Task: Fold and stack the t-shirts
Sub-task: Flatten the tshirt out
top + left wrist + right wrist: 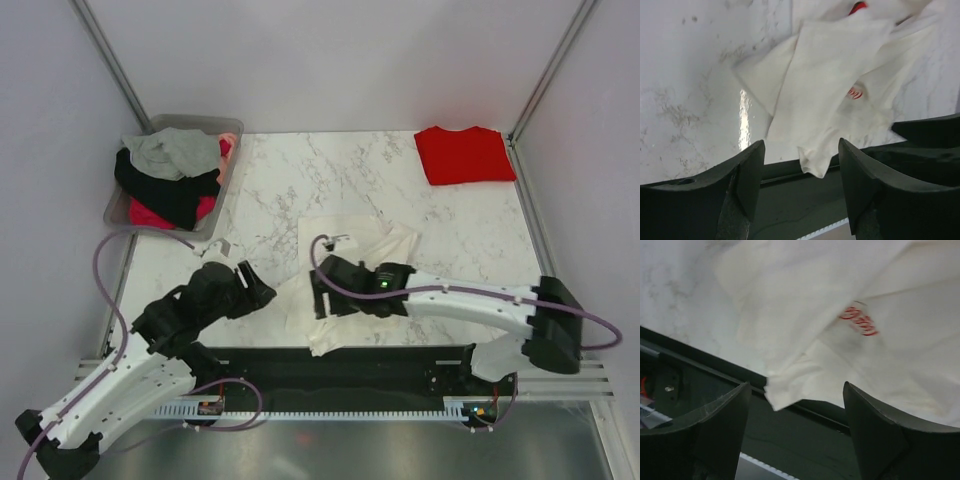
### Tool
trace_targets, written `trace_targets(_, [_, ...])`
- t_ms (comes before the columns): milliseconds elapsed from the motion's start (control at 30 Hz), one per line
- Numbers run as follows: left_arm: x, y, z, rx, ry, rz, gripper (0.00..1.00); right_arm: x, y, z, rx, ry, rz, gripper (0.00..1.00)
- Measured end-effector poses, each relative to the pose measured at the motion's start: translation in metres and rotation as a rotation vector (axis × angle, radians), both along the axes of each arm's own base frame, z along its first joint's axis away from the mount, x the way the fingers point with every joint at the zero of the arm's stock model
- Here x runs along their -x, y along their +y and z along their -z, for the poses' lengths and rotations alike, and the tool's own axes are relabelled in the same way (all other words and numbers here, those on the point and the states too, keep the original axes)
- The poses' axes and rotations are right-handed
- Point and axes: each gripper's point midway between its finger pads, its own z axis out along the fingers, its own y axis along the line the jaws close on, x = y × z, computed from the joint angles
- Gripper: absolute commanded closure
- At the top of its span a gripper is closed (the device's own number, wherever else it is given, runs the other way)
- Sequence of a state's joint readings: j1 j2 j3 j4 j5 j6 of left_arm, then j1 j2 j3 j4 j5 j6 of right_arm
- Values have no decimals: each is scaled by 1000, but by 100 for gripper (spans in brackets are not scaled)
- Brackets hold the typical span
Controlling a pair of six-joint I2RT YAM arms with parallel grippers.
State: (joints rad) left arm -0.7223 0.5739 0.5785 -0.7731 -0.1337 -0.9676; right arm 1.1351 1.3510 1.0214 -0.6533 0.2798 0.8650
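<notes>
Looking across from the left: there's a gray bin (228, 178) at the far left corner of the marble counter (280, 180), stuffed with a heap of clothes (170, 175), gray on top, black under it and some pink-red peeking out.

Next over, the left gripper (250, 285) is raised near the front edge, just left of the cream t-shirt (350, 245). From the left wrist camera its fingers (752, 170) are spread wide with nothing pinched between them, and a corner of the shirt shows just past the gap.

The cream t-shirt is in the middle of the counter on the near side, loosely folded over itself and kinda rumpled. Its near edge droops over the counter's front lip onto the dark rail. A little red script mark (859, 321) shows on the cloth.

The right gripper (325, 290) is over the shirt's near part. Its fingers (875, 430) are wide apart too, not gripping anything, with the cloth lying beyond them.

Way off in the far right corner, the red t-shirt (465, 155) lies folded flat, well apart from the cream one.
</notes>
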Motion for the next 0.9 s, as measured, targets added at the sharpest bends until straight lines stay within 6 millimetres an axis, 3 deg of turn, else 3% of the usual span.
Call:
trace_targets(133, [-14, 11, -64, 40, -185, -45, 28, 10, 81, 4, -34, -6, -59, 18])
trace_targets(200, [-14, 20, -80, 58, -242, -73, 27, 12, 98, 22, -32, 11, -59, 18])
trace_targets(300, [-8, 32, -84, 62, -273, -99, 26, 12, 98, 60, 25, 60, -34, 18])
trace_targets(400, [-4, 41, -86, 62, -293, -120, 26, 13, 65, 101, 96, 115, 27, 18])
trace_targets(467, [-5, 43, -86, 59, -297, -127, 26, 7, 53, 94, 45, 112, 72, 16])
trace_targets(600, [-7, 45, -82, 39, -290, -137, 27, -2, -13, 97, 45, 135, 204, 14])
trace_targets(700, [-8, 44, -75, 20, -273, -138, 28, -16, -78, 97, 89, 139, 352, 13])
trace_targets(800, [-13, 41, -63, -18, -244, -130, 28, -27, -133, 75, 129, 89, 492, 12])
trace_targets(900, [-25, 28, -39, -102, -176, -98, 27, -31, -142, 44, 107, 32, 503, 13])
